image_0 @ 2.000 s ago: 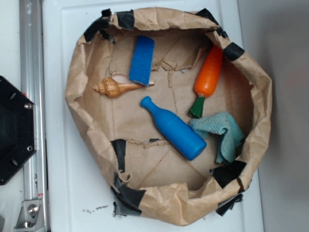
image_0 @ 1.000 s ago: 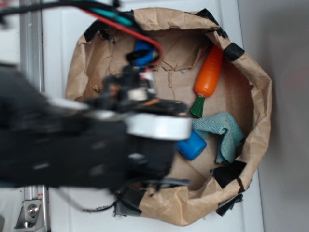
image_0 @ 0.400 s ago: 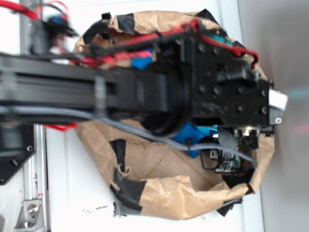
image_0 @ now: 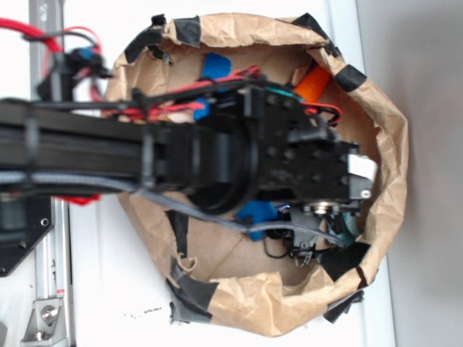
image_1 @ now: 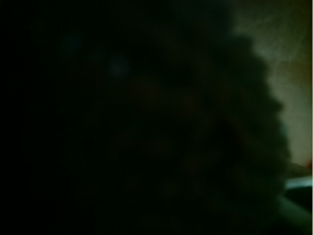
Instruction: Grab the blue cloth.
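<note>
In the exterior view my arm reaches across the brown paper bag (image_0: 391, 144) from the left. The wrist block hangs low over the bag's right side, where the blue cloth lies. Only a thin teal sliver of the blue cloth (image_0: 348, 230) shows past the wrist. My gripper (image_0: 331, 218) points down at it, and its fingers are hidden under the wrist block. The wrist view is almost black, filled by a dark fuzzy shape pressed close to the lens, so the jaws cannot be seen there.
The blue bottle (image_0: 257, 215) shows partly under the arm. The bright blue sponge (image_0: 215, 66) and the orange carrot (image_0: 312, 83) lie near the bag's far wall. Black tape patches the crumpled rim. A metal rail (image_0: 45, 289) runs along the left.
The arm swung in from the left over the bag. In the last moment the wrist drew back slightly left and sank onto the cloth, covering it.
</note>
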Robot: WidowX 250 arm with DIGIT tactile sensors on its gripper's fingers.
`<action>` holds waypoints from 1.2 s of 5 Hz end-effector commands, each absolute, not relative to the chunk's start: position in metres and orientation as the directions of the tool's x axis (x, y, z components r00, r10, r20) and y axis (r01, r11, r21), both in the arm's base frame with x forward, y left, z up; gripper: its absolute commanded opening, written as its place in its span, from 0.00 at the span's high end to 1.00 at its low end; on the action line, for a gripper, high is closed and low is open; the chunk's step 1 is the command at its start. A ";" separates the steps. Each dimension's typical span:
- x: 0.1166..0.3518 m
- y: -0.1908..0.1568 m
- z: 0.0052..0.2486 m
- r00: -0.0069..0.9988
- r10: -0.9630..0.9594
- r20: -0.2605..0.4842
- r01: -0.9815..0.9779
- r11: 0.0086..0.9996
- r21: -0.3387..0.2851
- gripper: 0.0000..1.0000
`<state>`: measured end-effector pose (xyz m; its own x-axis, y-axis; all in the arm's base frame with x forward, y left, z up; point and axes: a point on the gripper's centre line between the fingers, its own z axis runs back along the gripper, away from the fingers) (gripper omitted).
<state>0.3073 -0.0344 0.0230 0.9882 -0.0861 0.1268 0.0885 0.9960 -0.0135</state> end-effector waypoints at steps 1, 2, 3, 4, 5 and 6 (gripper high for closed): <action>0.312 -0.031 0.057 0.961 -0.100 0.258 0.108 0.994 -0.016 1.00; 0.306 -0.015 0.107 0.934 -0.050 0.354 0.071 0.996 -0.046 1.00; 0.298 -0.003 0.158 0.941 -0.005 0.338 0.016 0.999 -0.029 1.00; 0.294 0.005 0.193 0.986 0.021 0.168 -0.014 0.999 -0.043 1.00; 0.288 -0.003 0.198 0.994 0.016 0.107 -0.011 0.998 -0.054 1.00; 0.279 -0.012 0.200 0.991 -0.087 0.099 0.090 0.995 -0.031 1.00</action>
